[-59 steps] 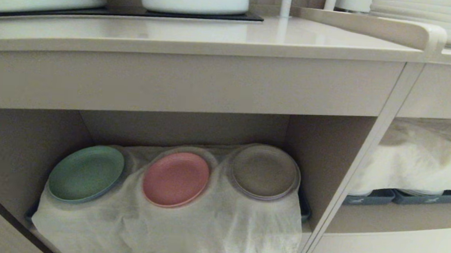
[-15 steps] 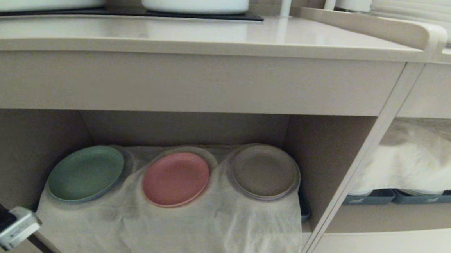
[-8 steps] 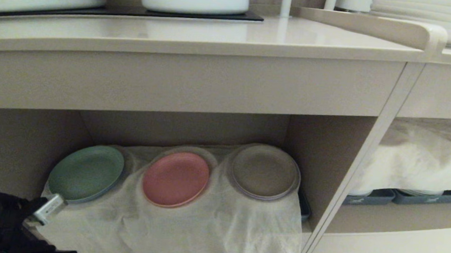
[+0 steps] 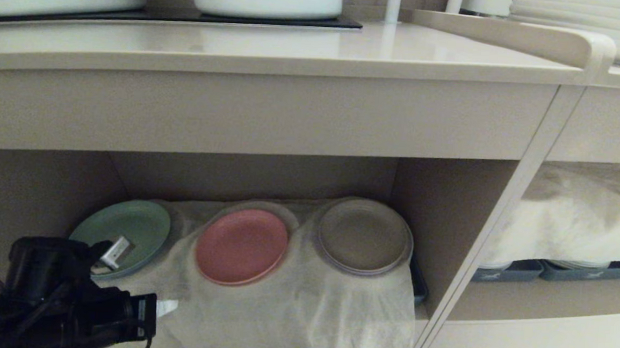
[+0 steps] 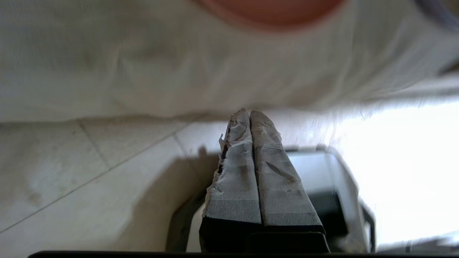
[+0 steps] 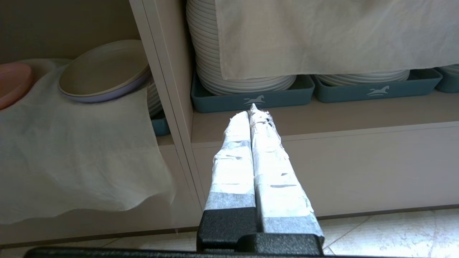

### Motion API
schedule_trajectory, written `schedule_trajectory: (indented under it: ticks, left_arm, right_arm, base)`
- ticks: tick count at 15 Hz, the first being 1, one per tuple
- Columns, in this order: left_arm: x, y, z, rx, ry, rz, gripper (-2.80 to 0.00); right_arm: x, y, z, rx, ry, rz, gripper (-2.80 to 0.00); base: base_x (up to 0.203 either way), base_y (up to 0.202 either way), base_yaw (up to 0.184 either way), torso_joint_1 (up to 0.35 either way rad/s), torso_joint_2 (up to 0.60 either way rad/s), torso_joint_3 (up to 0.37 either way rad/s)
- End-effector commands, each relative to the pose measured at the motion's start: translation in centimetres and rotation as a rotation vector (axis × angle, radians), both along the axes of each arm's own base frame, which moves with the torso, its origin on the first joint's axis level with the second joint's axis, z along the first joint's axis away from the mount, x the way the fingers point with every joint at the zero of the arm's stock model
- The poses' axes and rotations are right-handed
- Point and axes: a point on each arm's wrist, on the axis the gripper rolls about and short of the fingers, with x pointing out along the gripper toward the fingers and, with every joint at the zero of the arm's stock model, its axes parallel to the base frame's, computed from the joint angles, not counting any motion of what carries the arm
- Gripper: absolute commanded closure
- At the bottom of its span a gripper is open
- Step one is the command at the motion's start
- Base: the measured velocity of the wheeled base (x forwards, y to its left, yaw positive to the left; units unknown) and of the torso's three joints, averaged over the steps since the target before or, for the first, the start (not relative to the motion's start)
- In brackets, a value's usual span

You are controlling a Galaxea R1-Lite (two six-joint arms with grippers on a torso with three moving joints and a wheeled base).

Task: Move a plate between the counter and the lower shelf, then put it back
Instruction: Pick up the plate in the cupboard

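Three plates on white cloth (image 4: 291, 307), glossy beige counter (image 4: 275, 45), left hand (image 5: 250, 114) closed, empty.

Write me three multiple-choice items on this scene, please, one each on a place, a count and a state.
1. Where is the pink plate?
A. on the counter
B. on the cloth in the lower shelf
C. on the floor

2. How many small plates lie on that cloth?
A. three
B. one
C. five

3. How do the left gripper's jaws stand?
A. wide open
B. closed on the pink plate
C. shut, holding nothing

Answers: 1 B, it lies between the green plate and the beige plate; 2 A, green, pink and beige; 3 C, the left wrist view shows its taped fingers pressed together.
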Motion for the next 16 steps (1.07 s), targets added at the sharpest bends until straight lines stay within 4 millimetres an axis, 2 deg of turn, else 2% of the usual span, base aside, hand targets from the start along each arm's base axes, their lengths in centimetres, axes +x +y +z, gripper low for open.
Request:
schedule_trajectory:
  ticks: [1, 4, 8, 16]
  left_arm:
    - [1.9, -0.2, -2.1, 0.028, 0.076, 0.046, 0.00]
    - [4.2, -0.5, -2.7, 0.061, 0.069, 0.098, 0.00]
    - [5.9, -1.0, -2.4, 0.002, 0.062, 0.157, 0.00]
    - [6.2, -1.9, -2.4, 0.001, 0.057, 0.125, 0.00]
  right_arm:
    - [0.0, 0.0, 0.0, 0.000, 0.001, 0.000, 0.00]
    - [0.0, 0.0, 0.0, 0.000, 0.001, 0.000, 0.00]
    - [0.0, 0.0, 0.0, 0.000, 0.001, 0.000, 0.00]
    - [0.0, 0.0, 0.0, 0.000, 0.001, 0.000, 0.00]
  base:
    - [0.000, 0.000, 0.000, 0.000, 0.00, 0.000]
    - [0.000, 0.000, 0.000, 0.000, 0.00, 0.000]
    - [0.000, 0.000, 0.000, 0.000, 0.00, 0.000]
    - [0.000, 0.000, 0.000, 0.000, 0.00, 0.000]
